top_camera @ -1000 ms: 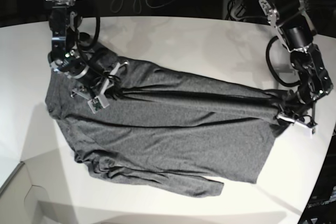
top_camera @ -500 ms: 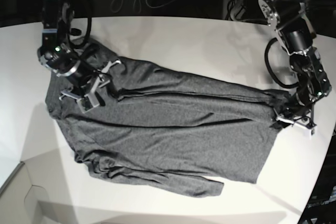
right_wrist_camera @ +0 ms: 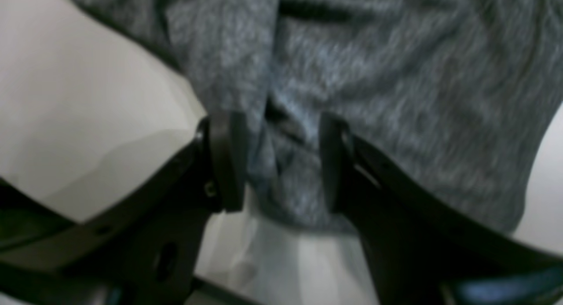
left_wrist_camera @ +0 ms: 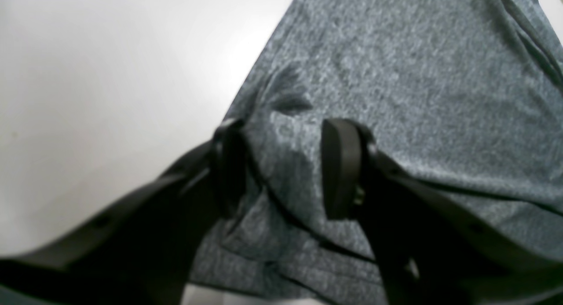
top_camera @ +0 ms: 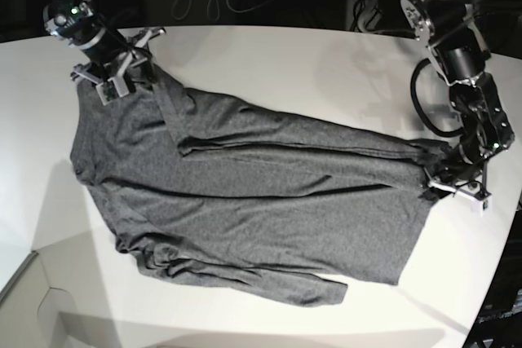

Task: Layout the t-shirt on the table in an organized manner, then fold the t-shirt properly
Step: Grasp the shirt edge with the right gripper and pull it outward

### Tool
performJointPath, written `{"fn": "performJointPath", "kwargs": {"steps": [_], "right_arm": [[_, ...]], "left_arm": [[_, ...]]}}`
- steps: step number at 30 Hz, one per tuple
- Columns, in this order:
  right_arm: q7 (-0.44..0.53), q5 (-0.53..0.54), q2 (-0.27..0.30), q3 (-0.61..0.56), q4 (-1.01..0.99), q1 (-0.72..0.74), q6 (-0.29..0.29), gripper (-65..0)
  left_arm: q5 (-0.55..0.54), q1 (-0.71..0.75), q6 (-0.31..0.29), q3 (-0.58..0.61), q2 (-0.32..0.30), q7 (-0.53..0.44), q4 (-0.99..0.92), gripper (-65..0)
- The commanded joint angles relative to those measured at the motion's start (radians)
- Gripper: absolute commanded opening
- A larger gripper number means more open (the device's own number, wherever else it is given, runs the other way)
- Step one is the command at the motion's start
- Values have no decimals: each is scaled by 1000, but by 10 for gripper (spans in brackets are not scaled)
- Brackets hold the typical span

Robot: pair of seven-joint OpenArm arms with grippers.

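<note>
The dark heather-grey knit t-shirt (top_camera: 245, 201) lies spread lengthwise across the wide matte white counter (top_camera: 277, 71), mostly flat, though long creases run through the middle and the near edge is bunched and rumpled. I judge the laying-out as partly done and the folding as not begun. The left gripper (top_camera: 457, 189) sits at the shirt's right end, its jaws parted with cloth lying loose between them, gripping nothing. The right gripper (top_camera: 114, 79) is at the far left corner, jaws likewise spread over a fold without pinching it. Bare counter lies beyond the shirt, less by the curved right edge.
</note>
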Motion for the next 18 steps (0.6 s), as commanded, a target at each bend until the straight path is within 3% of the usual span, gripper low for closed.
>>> {"fn": "performJointPath", "kwargs": {"steps": [1,7,12,18], "right_arm": [[21,16,9,3,14,-1,3,-375],[17,16,9,3,74,-22,4,-370],[17,16,9,-1,109,-50,4,-298],[18,16,9,-3,54,-52,4,-292]], "left_arm": [[-14,-29,-5,-1,-15,-20,18,-374],[-14,-27,-5,-1,-15,-20,18,-374],[-14,-22,-6,-1,-15,-20,18,-374],[-14,-22,-6,-1,-15,-20,18,-374]]}}
